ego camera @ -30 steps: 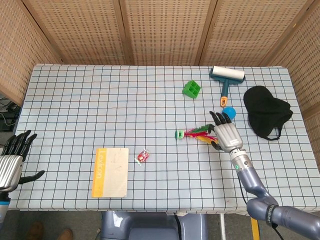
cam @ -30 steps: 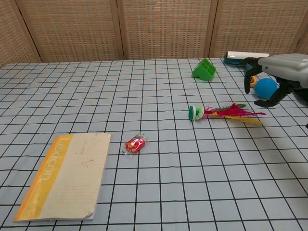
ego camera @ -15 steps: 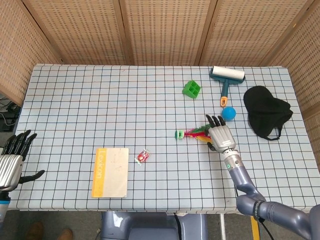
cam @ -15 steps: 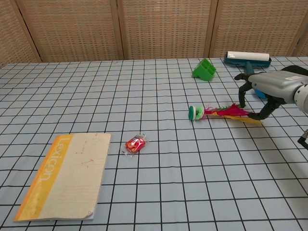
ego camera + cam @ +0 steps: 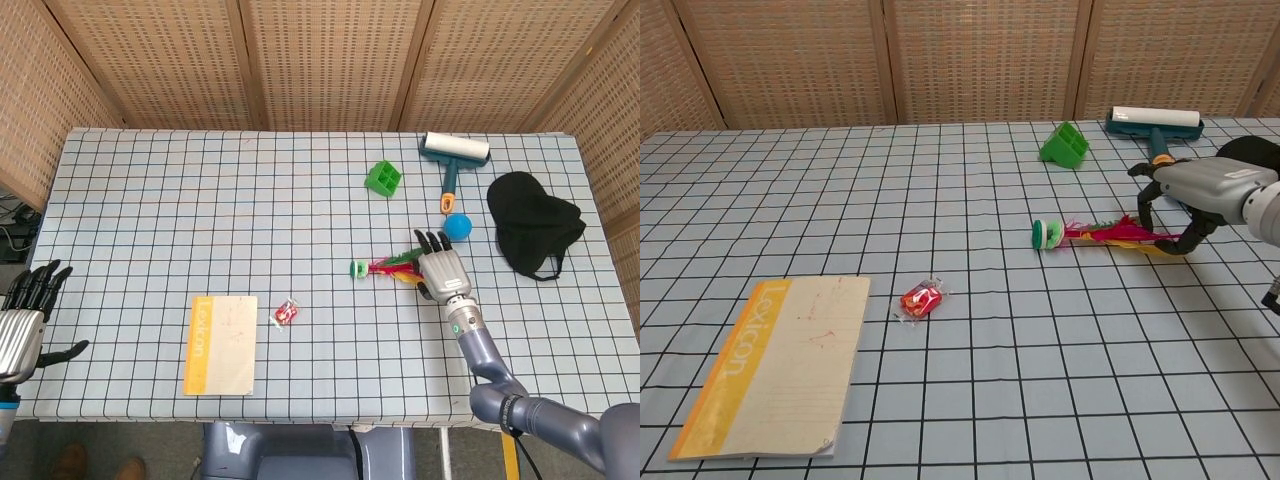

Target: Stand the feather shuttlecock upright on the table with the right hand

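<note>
The feather shuttlecock (image 5: 380,268) (image 5: 1095,234) lies on its side, its green base (image 5: 1045,234) pointing left and its red and yellow feathers pointing right. My right hand (image 5: 441,268) (image 5: 1200,190) is low over the feather end, palm down. Its fingers (image 5: 1145,195) and thumb are apart and curve around the feather tips without closing on them. My left hand (image 5: 25,315) hangs open off the table's left edge, seen only in the head view.
A blue ball (image 5: 458,226) lies just behind the right hand, beside a lint roller (image 5: 455,150) (image 5: 1155,120) and black cap (image 5: 532,222). A green holder (image 5: 383,178) (image 5: 1064,143) stands farther back. A red candy (image 5: 286,313) (image 5: 921,299) and yellow-edged notebook (image 5: 221,344) (image 5: 775,365) lie front left.
My right hand has come down and leftward from beside the blue ball to the feather tips. The shuttlecock lies as before, and the left hand has not moved.
</note>
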Controlling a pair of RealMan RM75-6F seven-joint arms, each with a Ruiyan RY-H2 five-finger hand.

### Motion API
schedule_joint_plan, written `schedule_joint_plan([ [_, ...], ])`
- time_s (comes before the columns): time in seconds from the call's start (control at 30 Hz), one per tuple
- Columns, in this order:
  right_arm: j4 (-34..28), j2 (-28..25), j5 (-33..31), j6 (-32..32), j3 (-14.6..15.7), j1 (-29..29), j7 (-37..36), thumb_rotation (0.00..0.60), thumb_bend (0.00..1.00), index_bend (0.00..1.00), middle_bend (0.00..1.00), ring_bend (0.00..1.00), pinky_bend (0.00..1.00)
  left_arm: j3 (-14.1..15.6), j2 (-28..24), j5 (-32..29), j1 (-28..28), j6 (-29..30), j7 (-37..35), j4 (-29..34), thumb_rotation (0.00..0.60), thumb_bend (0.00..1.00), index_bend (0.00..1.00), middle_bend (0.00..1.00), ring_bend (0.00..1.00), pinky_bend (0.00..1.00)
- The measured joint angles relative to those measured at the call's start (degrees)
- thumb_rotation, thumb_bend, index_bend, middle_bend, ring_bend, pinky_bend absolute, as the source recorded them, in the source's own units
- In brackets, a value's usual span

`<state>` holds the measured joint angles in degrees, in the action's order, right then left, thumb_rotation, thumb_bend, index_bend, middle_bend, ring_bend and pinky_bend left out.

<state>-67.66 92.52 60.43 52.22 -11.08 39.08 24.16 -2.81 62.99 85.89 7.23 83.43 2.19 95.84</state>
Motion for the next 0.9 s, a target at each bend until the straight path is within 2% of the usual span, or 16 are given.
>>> schedule_joint_plan([
  [0.3,1.9,1.2,-1.1,-0.2,0.2,0.6,1.9,0.6,0.61,0.58,0.03,0.0,0.0,0.2,-0.3,0.1,0.1,-0.3,-0.7,0.2,0.6,0.0,0.0,0.0,0.0,0.0],
  [0.53,2.9,1.4,-1.1,0.4,0.1,0.6,1.5,0.6,0.68,0.67,0.09,0.0,0.0,0.1,-0.3,0.1,0.6,-0.9,-0.7,0.6,0.6,0.0,0.0,0.0,0.0,0.0],
  [0.9,0.5,-1.1,5.9,5.3,0.5,-0.6,-3.6,0.6,0.68,0.75,0.15,0.0,0.0,0.3,0.0,0.4,1.3,-1.8,0.9,1.6,0.6,0.0,0.0,0.0,0.0,0.0],
])
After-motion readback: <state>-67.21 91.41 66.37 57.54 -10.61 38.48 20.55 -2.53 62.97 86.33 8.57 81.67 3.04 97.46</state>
